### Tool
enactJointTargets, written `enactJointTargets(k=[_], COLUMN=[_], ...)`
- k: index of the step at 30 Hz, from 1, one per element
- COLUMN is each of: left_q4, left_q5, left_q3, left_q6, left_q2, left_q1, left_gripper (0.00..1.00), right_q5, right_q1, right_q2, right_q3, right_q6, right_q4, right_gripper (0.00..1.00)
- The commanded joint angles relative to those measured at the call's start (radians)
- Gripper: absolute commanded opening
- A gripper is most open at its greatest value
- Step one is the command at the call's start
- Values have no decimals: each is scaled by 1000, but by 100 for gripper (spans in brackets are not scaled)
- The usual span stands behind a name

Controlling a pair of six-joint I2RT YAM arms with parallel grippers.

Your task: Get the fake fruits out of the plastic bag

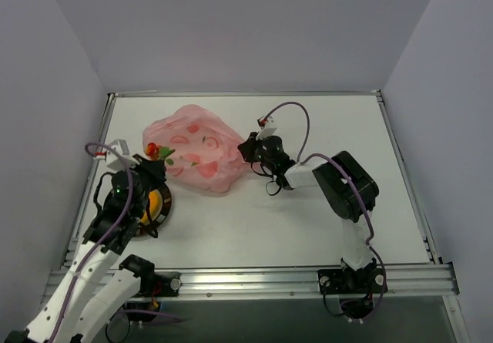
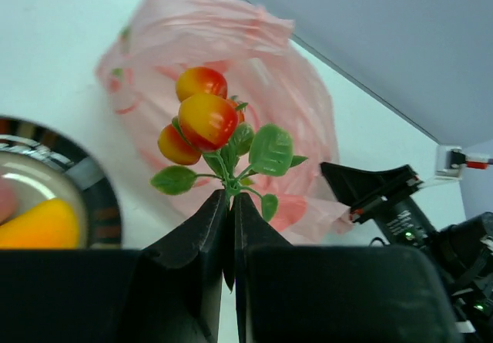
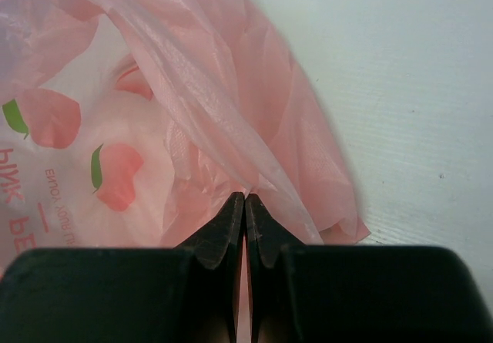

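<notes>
Left gripper [image 2: 229, 196], closed on stem of fruit sprig [image 2: 206, 119], at far edge of plate [image 2: 104, 196]; right gripper [image 3: 245, 200] pinches plastic bag [image 3: 115, 127]. Best: carry sprig over plate, then release.

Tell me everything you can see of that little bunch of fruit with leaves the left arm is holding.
The fruit sprig is a glossy, plastic-looking cluster of four small round fruits, yellow blushing to red, on a thin green stem with several green leaves. It stands roughly upright, its stem pinched between the shut fingers of the left end effector. It is outside the pink plastic bag, which lies behind it, and near the dark plate.
</notes>
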Motion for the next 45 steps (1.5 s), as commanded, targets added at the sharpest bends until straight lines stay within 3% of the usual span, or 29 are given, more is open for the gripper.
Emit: enactJointTargets(k=[1, 6, 19, 27, 29, 30, 33, 36, 42, 45], left_q4=[-360, -422, -178, -175, -189, -198, -195, -184, -171, -180], left_q5=[-177, -230, -381, -420, -421, -424, -428, -389, -270, -178], left_q3=[-20, -56, 8, 16, 16, 13, 16, 23, 88, 132], left_q6=[-56, -89, -38, -93, -101, -105, -90, -75, -6, 35], left_q2=[-97, -90, 296, 402, 408, 408, 389, 320, 171, 96], left_q1=[-1, 1, 52, 82, 82, 82, 79, 75, 42, 35], left_gripper=[2, 2, 2, 4, 23, 42, 71, 88, 98, 94], right_q5=[-2, -18, -43, -46, -43, -44, -44, -44, -35, -6], right_q1=[-10, -12, -12, -12, -12, -12, -13, -12, -7, 2], right_q2=[-70, -74, -54, -52, -52, -52, -54, -58, -37, -14], right_q3=[4, -2, 10, 24, 27, 30, 38, 54, 130, 188], right_q6=[10, 18, 24, 13, 8, 8, 7, 1, -8, -1], right_q4=[56, 68, 56, 38, 30, 26, 10, -14, -85, -97], right_gripper=[0, 0, 0, 0, 0, 0, 0, 0, 0, 0])
